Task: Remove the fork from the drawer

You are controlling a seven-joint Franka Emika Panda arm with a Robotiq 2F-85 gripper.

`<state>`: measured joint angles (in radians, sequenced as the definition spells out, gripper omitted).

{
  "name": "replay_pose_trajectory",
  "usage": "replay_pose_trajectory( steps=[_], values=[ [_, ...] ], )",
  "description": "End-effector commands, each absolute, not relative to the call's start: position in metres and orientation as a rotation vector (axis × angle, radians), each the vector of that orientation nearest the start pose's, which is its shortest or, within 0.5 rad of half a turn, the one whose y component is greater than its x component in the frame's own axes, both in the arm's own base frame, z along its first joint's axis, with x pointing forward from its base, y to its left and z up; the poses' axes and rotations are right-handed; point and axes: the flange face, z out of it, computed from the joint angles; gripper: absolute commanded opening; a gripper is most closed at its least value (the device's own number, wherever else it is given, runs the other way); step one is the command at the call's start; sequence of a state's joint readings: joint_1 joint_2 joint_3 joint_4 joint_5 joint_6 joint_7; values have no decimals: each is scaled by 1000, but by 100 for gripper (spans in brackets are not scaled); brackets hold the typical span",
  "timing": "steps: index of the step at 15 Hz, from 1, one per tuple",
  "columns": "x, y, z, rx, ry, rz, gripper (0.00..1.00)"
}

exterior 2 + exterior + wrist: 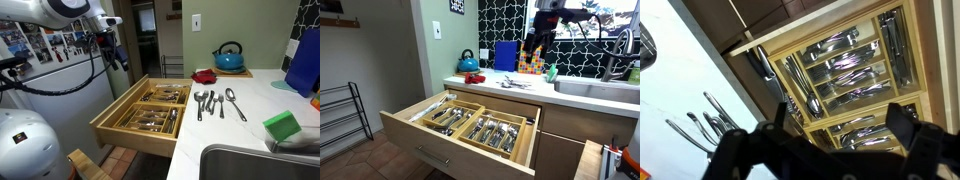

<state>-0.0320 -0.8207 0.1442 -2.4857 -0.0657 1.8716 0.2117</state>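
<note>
nearest, at the bottom of the wrist view: gripper (840, 115), jaws spread wide apart, holding nothing. hangs in open air over the drawer (902, 75), touching neither rim nor contents.

just beyond the jaws: drawer pulled far out, filling the centre and right of that frame. split by wooden dividers (845, 62) into long compartments, each packed with cutlery (855, 80). fork not to be told apart among the metal in there.

in both exterior views, same drawer jutting out from under the counter (255, 112), flat front panel (128, 137) toward the lower left of the frame, open top unobstructed. arm (70, 12) reaching in from the upper right in the first, the upper left in the second, gripper above the drawer's far side rim.

next back: counter edge just beside the drawer's inner end, with loose cutlery (215, 103) lying near that edge, apart from the drawer. green sponge (283, 125) and sink (260, 162) at the lower right.

farthest: blue kettle (229, 57) at the back of the counter, near the wall, well apart from the drawer.
</note>
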Motion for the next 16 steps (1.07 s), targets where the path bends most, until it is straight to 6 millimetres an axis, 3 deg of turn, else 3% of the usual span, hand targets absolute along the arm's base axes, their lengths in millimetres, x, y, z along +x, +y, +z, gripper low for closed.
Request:
replay_pose_trajectory(
  steps=[1,10,16],
  values=[
    [323,41,566,-3255,197,-363,100],
    [323,41,566,-3255,197,-363,100],
    [369,71,534,-3232,207,-261,100]
  ],
)
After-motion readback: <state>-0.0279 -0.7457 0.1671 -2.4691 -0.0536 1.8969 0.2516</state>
